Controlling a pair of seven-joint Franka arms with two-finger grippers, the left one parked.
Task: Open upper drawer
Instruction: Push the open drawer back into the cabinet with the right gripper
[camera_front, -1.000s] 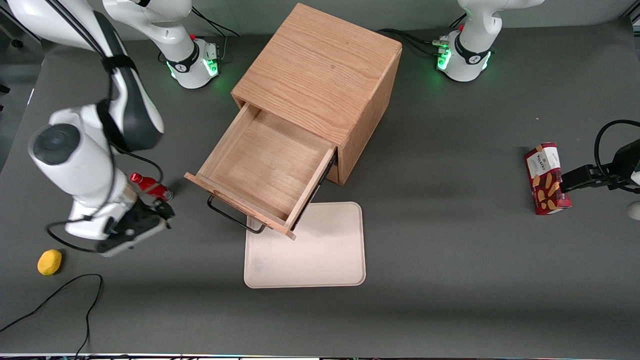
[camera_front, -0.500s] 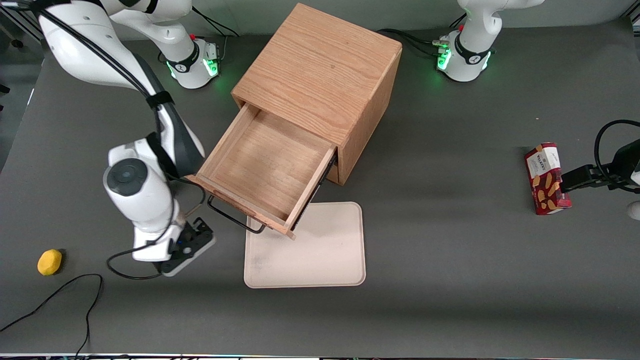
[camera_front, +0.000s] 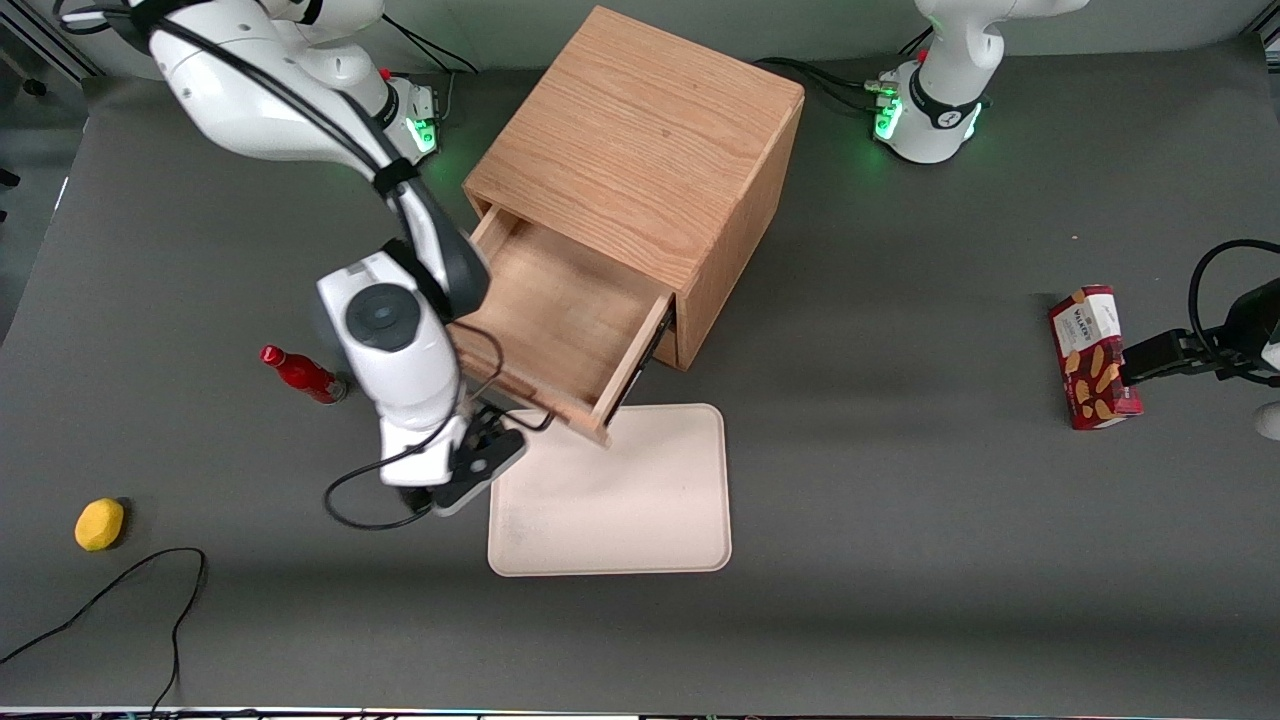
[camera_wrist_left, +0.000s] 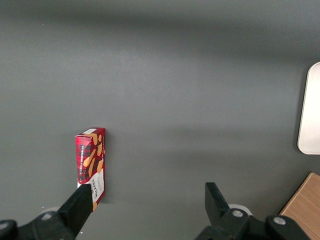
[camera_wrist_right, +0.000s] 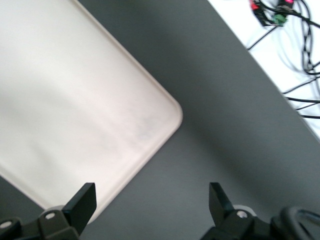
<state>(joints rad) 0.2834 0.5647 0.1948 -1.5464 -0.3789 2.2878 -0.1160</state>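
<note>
The wooden cabinet (camera_front: 640, 140) stands mid-table. Its upper drawer (camera_front: 560, 320) is pulled out, its bare wooden inside showing. The working arm's wrist covers the drawer's front corner and most of the black bar handle (camera_front: 535, 422). The lower drawer is hidden from above. My gripper (camera_front: 478, 462) is just in front of the drawer front, nearer the front camera, beside the corner of the tray (camera_front: 620, 500). In the right wrist view the gripper (camera_wrist_right: 150, 200) is open and empty, its fingers (camera_wrist_right: 82, 202) wide apart, over the tray corner (camera_wrist_right: 75, 100) and grey table.
A red bottle (camera_front: 300, 373) lies toward the working arm's end, with a yellow lemon (camera_front: 99, 523) and a black cable (camera_front: 120, 590) nearer the front camera. A red biscuit box (camera_front: 1092, 357) stands toward the parked arm's end, also in the left wrist view (camera_wrist_left: 91, 165).
My arm has swung from the working arm's end of the table to the drawer front. The drawer front now sits a little closer to the cabinet. The red bottle shows again.
</note>
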